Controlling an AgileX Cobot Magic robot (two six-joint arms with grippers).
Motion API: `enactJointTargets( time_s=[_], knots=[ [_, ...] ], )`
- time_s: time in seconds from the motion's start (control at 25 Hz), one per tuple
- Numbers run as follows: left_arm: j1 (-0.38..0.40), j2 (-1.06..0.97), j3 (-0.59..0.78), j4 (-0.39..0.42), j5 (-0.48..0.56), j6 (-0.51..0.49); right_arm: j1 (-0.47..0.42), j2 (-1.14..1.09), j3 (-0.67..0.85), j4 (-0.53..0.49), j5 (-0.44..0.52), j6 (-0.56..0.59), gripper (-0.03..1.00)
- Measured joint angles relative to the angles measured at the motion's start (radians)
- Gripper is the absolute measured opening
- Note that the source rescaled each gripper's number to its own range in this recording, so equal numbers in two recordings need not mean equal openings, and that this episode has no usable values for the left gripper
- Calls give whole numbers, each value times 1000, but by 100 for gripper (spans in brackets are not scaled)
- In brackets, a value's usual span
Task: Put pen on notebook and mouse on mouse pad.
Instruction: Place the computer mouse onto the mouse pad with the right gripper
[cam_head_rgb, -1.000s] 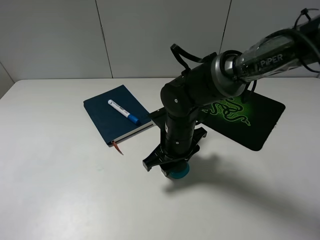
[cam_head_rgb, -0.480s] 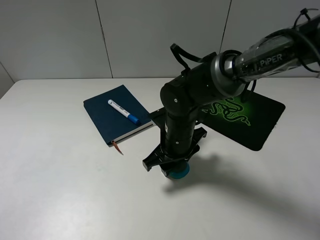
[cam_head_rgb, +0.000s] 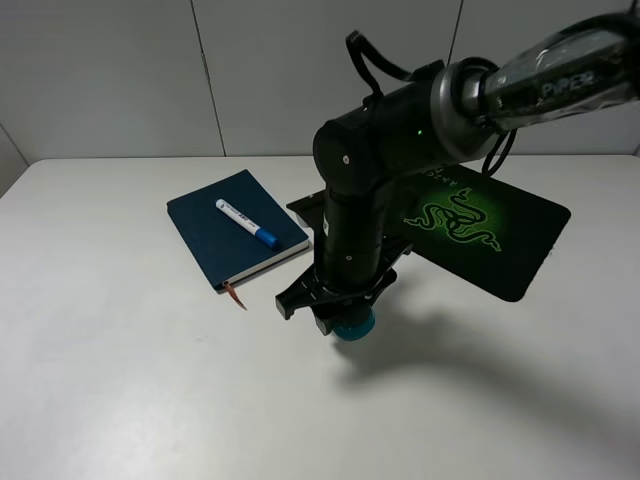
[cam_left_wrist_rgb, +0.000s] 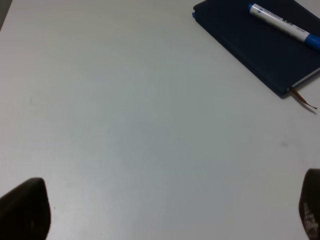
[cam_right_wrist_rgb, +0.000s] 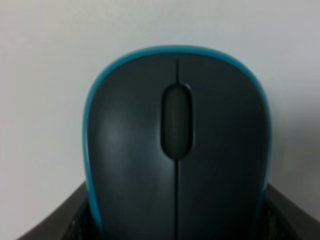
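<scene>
The white pen (cam_head_rgb: 246, 223) with its blue cap lies across the navy notebook (cam_head_rgb: 215, 248), left of centre on the table. My right gripper (cam_head_rgb: 342, 318) points straight down, shut on the teal-sided mouse (cam_head_rgb: 353, 329), which hangs just above the table in front of the black mouse pad (cam_head_rgb: 505, 245). In the right wrist view the mouse (cam_right_wrist_rgb: 176, 145) fills the picture, and dark fingers (cam_right_wrist_rgb: 62, 222) press on both its sides. The left wrist view shows the pen (cam_left_wrist_rgb: 282, 22) on the notebook (cam_left_wrist_rgb: 250, 47), far from my left gripper (cam_left_wrist_rgb: 165, 212), whose fingers (cam_left_wrist_rgb: 25, 207) stand wide apart over bare table.
The white table (cam_head_rgb: 120, 380) runs back to a pale wall. A reddish ribbon (cam_head_rgb: 236, 296) sticks out of the notebook's near corner. My right arm (cam_head_rgb: 370, 180) reaches across the mouse pad's left part and hides it. The left arm is out of the exterior view.
My right arm has swung a little to the left and risen, carrying the mouse with it. Pen, notebook and mouse pad have not moved.
</scene>
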Motion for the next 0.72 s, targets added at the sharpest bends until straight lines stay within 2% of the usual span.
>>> enactJointTargets(
  time_s=[0.56,0.72],
  knots=[
    [0,0,0,0,0,0,-1,-133,-5,38,141,-60,53],
    [0,0,0,0,0,0,-42,-136,-35,38,192,-88,53]
  ],
)
